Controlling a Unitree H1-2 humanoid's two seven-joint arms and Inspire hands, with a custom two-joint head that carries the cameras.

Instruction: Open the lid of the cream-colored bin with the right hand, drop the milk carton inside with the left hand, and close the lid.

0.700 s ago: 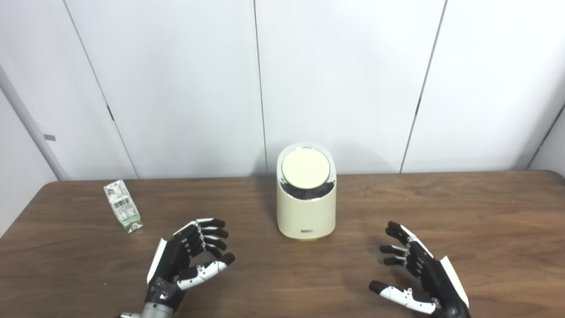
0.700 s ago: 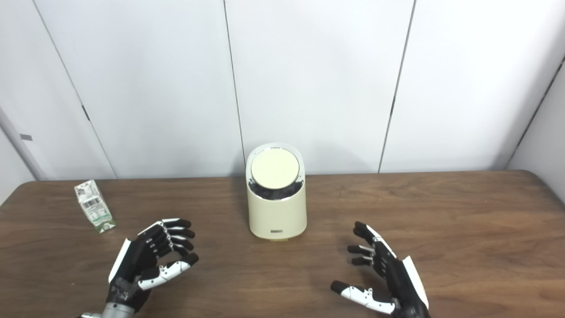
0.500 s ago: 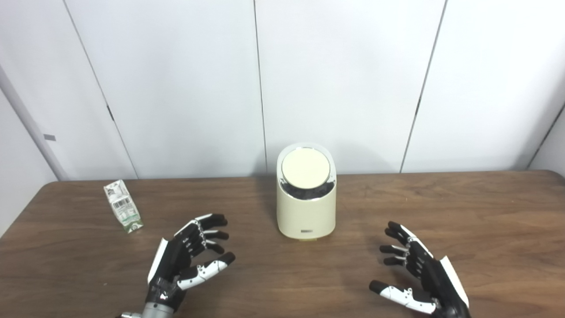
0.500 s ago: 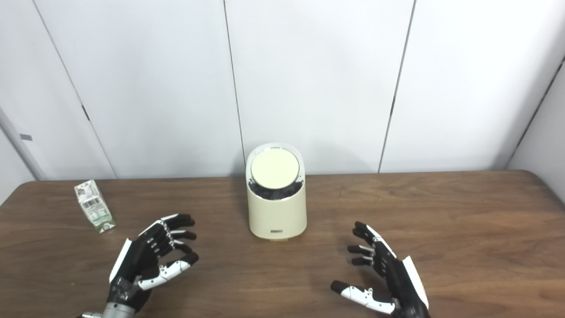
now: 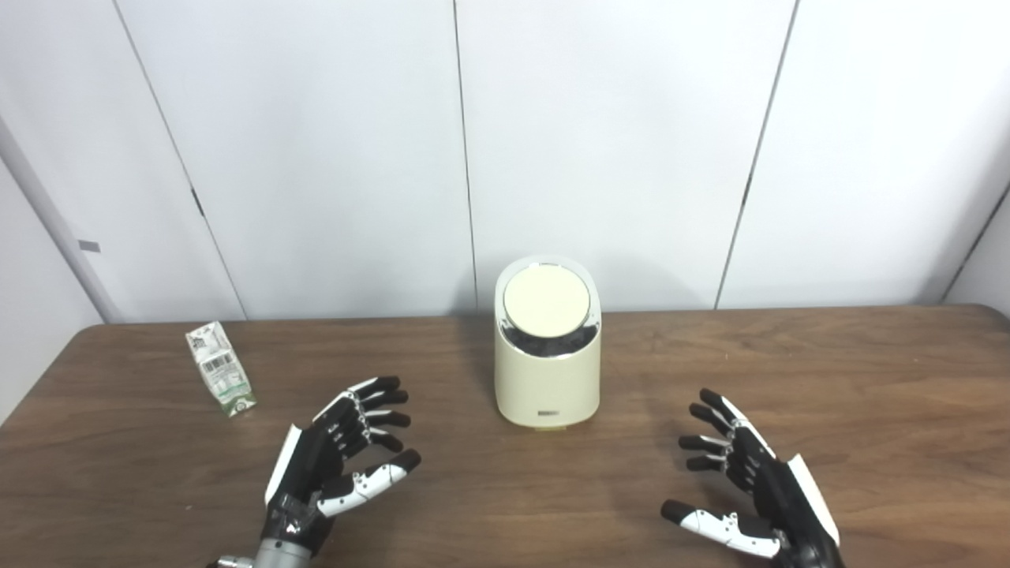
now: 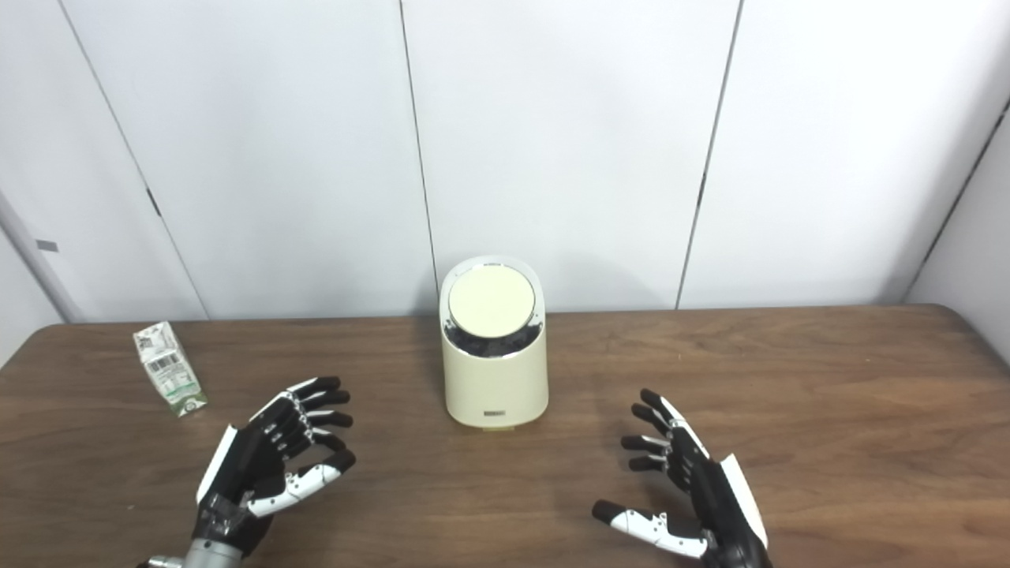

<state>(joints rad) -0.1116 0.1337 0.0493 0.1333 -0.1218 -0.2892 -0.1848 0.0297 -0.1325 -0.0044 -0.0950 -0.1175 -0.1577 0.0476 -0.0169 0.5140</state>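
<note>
The cream-colored bin [image 5: 546,347] is standing near the counter's [image 5: 868,371] far edge at mid-width, its round lid [image 5: 546,304] lying closed. The milk carton [image 5: 220,369] is sitting upright toward the far left corner. The left robot hand [image 5: 335,457] and right robot hand [image 5: 750,481] are hovering near the front edge, fingers spread, holding nothing.

Bare table [image 5: 473,505] around bin [image 5: 547,379]

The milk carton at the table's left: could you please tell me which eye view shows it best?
The left eye view, though only slightly: the milk carton stands further in from the picture's edge there, its printed label facing the camera. The right eye view shows the same carton whole, nearer the left edge.
</note>
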